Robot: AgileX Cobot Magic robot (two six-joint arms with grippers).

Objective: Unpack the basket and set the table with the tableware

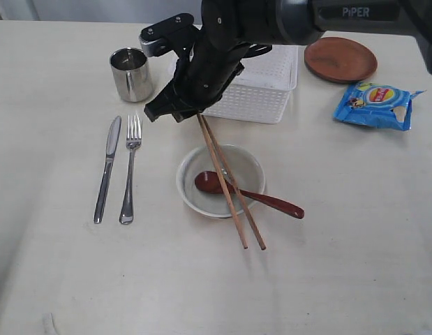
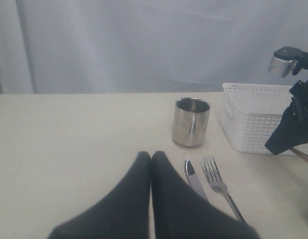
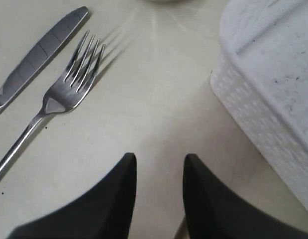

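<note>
The white basket [image 1: 261, 87] stands at the back of the table [image 1: 341, 244], and nothing shows inside it. A steel cup [image 1: 130, 73], knife [image 1: 107, 167] and fork [image 1: 130, 167] sit to its left. In front, the off-white bowl [image 1: 243, 167] holds the wooden spoon [image 1: 264, 200], with two chopsticks [image 1: 233, 202] lying across it. The brown plate [image 1: 340, 59] is at the back right. My right gripper [image 1: 163, 114] [image 3: 158, 160] hovers open just past the chopsticks' far ends, between fork [image 3: 69, 89] and basket [image 3: 268, 74]. My left gripper [image 2: 151, 155] is shut and empty, well above the table.
A blue chip bag [image 1: 376, 105] lies right of the basket, in front of the plate. The right arm [image 2: 290, 124] reaches over the basket [image 2: 253, 124] from the back right. The cup [image 2: 191, 122] stands beyond the left gripper.
</note>
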